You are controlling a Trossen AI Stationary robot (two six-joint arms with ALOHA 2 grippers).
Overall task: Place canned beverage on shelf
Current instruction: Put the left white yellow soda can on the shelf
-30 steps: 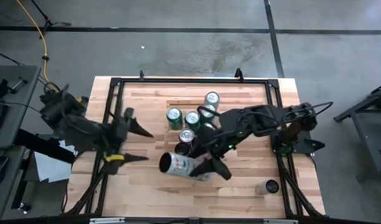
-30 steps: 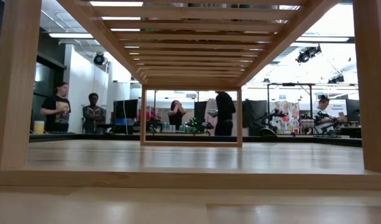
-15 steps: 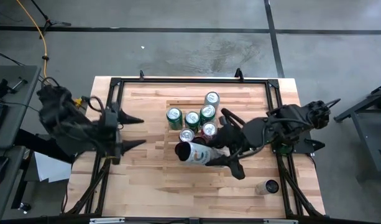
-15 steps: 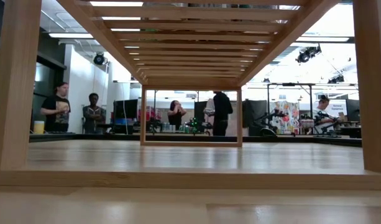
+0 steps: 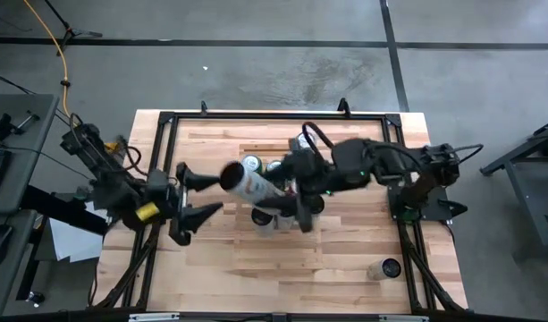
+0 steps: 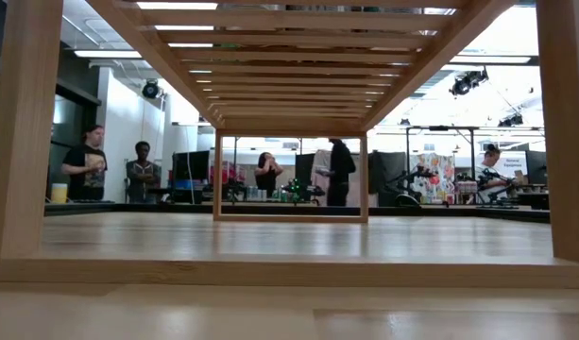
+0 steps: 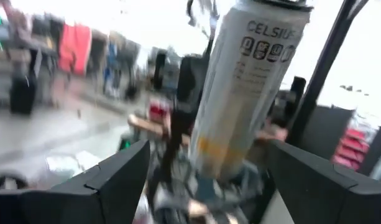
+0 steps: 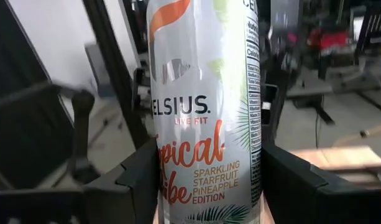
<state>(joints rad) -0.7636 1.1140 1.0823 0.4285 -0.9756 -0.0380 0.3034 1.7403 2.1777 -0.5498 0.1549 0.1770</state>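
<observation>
My right gripper [image 5: 287, 199] pinches the white can [image 5: 247, 182], held tilted above the green-topped cans [image 5: 275, 166] on the shelf [image 5: 349, 143]. My left gripper [image 5: 195, 195] is spread, empty, just beside the can's top. Bare tabletop [image 5: 256, 268] lies toward the near edge.

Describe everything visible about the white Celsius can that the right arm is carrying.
The white Celsius can is a tall, slim metal can with a glossy pale body. It carries orange lettering, green palm-leaf art and the words "Sparkling Tropical Vibe, Starfruit Pineapple Edition". The right gripper holds it between its dark jaws, clamped on both sides of the lower body. From above the can is tilted, lifted over the group of green-topped cans on the shelf, touching only the gripper. The open left gripper is close beside it.
</observation>
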